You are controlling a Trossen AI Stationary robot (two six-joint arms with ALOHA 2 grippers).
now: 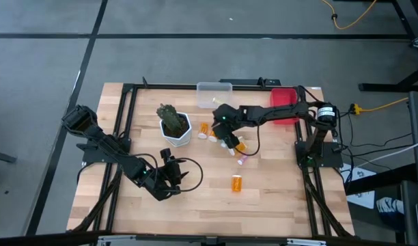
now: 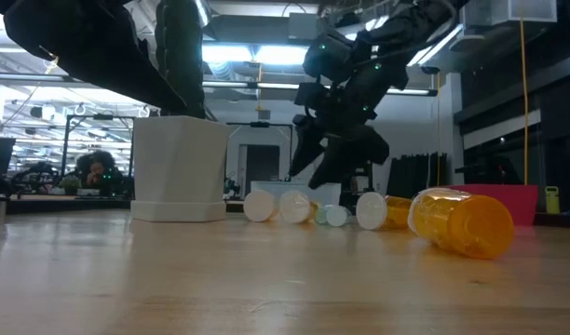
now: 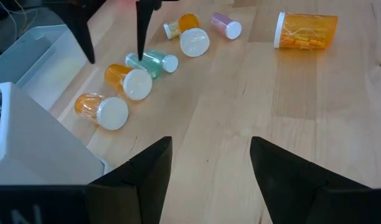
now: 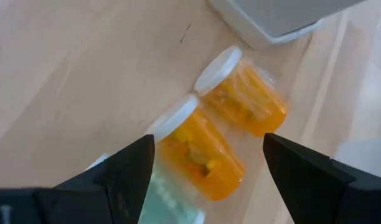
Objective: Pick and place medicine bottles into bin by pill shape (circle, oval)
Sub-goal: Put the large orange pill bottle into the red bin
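Several small pill bottles lie on their sides on the wooden table [image 1: 277, 184]. Two orange ones [image 4: 253, 99] [image 4: 200, 152] and a green one [image 3: 152, 61] lie in a row right of the white plant pot [image 1: 175, 126]. A pink one [image 3: 225, 26] and a larger orange one [image 1: 236, 182] lie farther toward the near right. My right gripper [image 4: 209, 149] is open and points down just above the row, its fingers on either side of the middle orange bottle [image 3: 128, 81], touching nothing that I can see. My left gripper [image 3: 209, 146] is open and empty at the near left [image 1: 173, 171].
A clear bin [image 1: 214, 94] and a red bin [image 1: 284, 102] stand at the table's far edge. The white pot with a cactus stands close to the left of the bottle row. Bare wood lies between my left gripper and the bottles.
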